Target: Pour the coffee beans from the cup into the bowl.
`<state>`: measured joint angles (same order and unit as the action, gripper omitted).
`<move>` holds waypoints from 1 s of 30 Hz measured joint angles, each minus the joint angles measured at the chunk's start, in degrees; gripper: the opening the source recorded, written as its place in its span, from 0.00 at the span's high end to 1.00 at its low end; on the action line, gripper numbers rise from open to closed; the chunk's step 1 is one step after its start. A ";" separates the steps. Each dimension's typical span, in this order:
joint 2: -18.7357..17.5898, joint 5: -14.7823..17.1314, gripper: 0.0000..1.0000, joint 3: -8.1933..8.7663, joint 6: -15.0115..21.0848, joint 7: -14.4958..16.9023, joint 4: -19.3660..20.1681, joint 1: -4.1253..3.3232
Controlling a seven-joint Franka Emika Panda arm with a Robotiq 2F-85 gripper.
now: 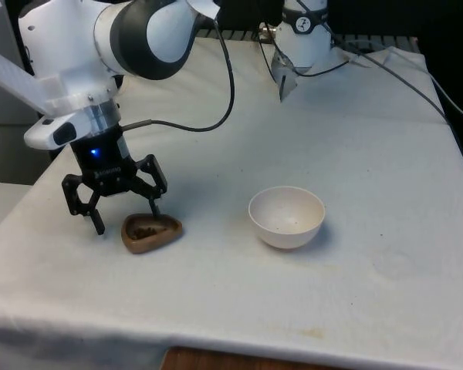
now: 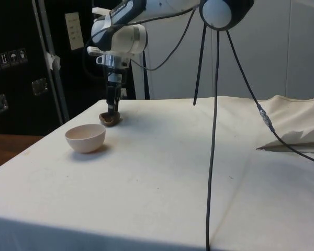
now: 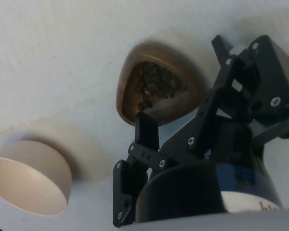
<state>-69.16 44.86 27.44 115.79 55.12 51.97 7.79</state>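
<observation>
1. Brown cup (image 1: 151,233), low and rounded-triangular, sits upright on white tablecloth (image 1: 355,139) toward the front view's left; dark coffee beans (image 1: 147,230) visible inside.
2. Black gripper (image 1: 126,218) lowered over cup, pointing down; fingers spread wide, holding nothing.
3. One fingertip (image 1: 155,207) sits at cup's rim, at or just inside it; contact cannot be told. Other fingertip (image 1: 99,226) hangs outside cup on the front view's left, apart from cup wall.
4. Wrist view: beans (image 3: 156,85) piled in cup (image 3: 154,79), one finger (image 3: 147,130) crossing near rim; second finger off past cup's far side.
5. White bowl (image 1: 286,216) stands upright to the front view's right of cup, near but not touching; interior pale, no beans discernible.
6. Side view: gripper (image 2: 112,107) directly above cup (image 2: 110,119), bowl (image 2: 85,138) nearer camera and slightly left of it.
7. Wrist view: bowl (image 3: 29,180) beside cup with bare cloth between.
8. Black cable (image 1: 230,85) loops from arm down behind gripper.
</observation>
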 measured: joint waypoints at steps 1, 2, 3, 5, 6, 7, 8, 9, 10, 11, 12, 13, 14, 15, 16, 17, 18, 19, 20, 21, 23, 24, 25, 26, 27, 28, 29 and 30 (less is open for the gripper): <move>0.00 0.00 0.00 0.00 0.00 0.00 0.00 -0.06; 0.00 0.00 0.00 0.00 0.00 0.00 0.00 -0.06; 0.00 0.00 0.00 0.00 0.00 0.00 0.00 -0.06; 0.00 0.00 0.00 0.06 0.00 0.06 0.00 -0.06; 0.00 0.00 0.00 0.06 0.00 0.06 0.00 -0.06; 0.00 0.00 0.00 0.06 0.00 0.06 0.00 -0.06; -0.11 0.00 0.00 0.06 0.06 0.06 0.00 -0.11; -0.17 0.00 0.00 0.06 0.17 0.06 0.00 -0.11; -0.29 0.00 0.00 0.06 0.29 0.06 0.00 -0.17; -0.34 0.00 0.00 0.06 0.46 0.06 0.00 -0.17; -0.34 0.00 0.00 0.06 0.63 0.06 0.00 -0.23; -0.34 0.00 0.00 0.06 0.63 0.06 0.00 -0.23; -0.40 0.00 0.00 0.11 0.86 0.00 0.00 -0.29; -0.40 -0.06 0.00 0.23 1.03 0.00 0.00 -0.34; -0.40 -0.06 0.00 0.52 1.26 0.00 0.00 -0.52; -0.40 -0.06 0.00 0.74 1.26 0.00 0.00 -0.63; -0.40 -0.06 0.00 0.92 1.26 -0.06 0.00 -0.74; -0.40 -0.06 0.00 1.15 1.26 -0.06 0.00 -0.86; -0.40 -0.06 0.00 1.32 1.26 -0.06 0.00 -1.03; -0.40 -0.06 0.00 1.32 1.26 -0.06 0.00 -1.03; -0.40 -0.06 0.00 1.83 1.26 -0.11 0.06 -1.32; -0.40 -0.06 0.00 1.95 1.26 -0.11 0.06 -1.43; -0.40 -0.06 0.00 2.06 1.26 -0.11 0.06 -1.49; -0.40 -0.06 0.00 2.18 1.26 -0.11 0.11 -1.55; -0.46 -0.06 0.00 2.29 1.26 -0.11 0.11 -1.60; -0.46 -0.06 0.00 2.41 1.26 -0.11 0.11 -1.72; -0.46 -0.06 0.00 2.46 1.32 -0.11 0.11 -1.78; -0.46 -0.06 0.00 2.46 1.32 -0.11 0.11 -1.78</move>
<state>-69.61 44.81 29.91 117.11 55.00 52.08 6.02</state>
